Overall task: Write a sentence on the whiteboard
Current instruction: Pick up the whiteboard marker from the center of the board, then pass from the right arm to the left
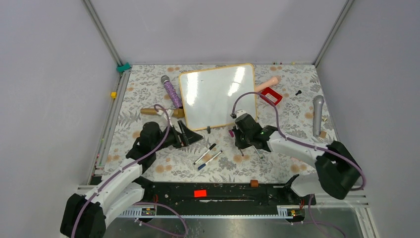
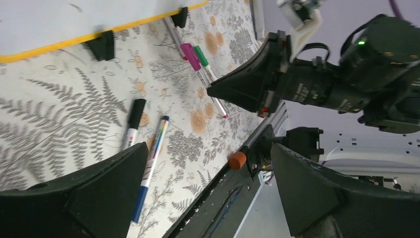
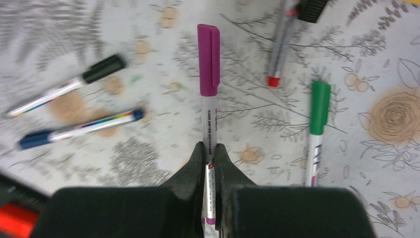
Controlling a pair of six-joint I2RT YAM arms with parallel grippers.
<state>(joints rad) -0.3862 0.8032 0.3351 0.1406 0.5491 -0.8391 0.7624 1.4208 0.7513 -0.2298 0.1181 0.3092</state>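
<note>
My right gripper point(image 3: 208, 154) is clamped on the marker point(image 3: 208, 59); left gripper point(image 2: 208, 153) gapes; pickup step; next, I'd uncap it before the far whiteboard point(image 1: 213, 96).

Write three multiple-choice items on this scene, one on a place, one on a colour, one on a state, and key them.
1. Where does the whiteboard lie?
A. At the far middle of the table
B. At the table's near edge
C. Under the left arm

2. What colour is the cap of the marker in the right gripper?
A. Green
B. Magenta
C. Black

3. How is the left gripper?
A. Shut on a marker
B. Shut on nothing
C. Open, holding nothing

Key: 1 A, the top view shows the board beyond both grippers; 2 B, the right wrist view shows the magenta cap ahead of the closed jaws; 3 C, its jaws stand wide apart with only table between.
</note>
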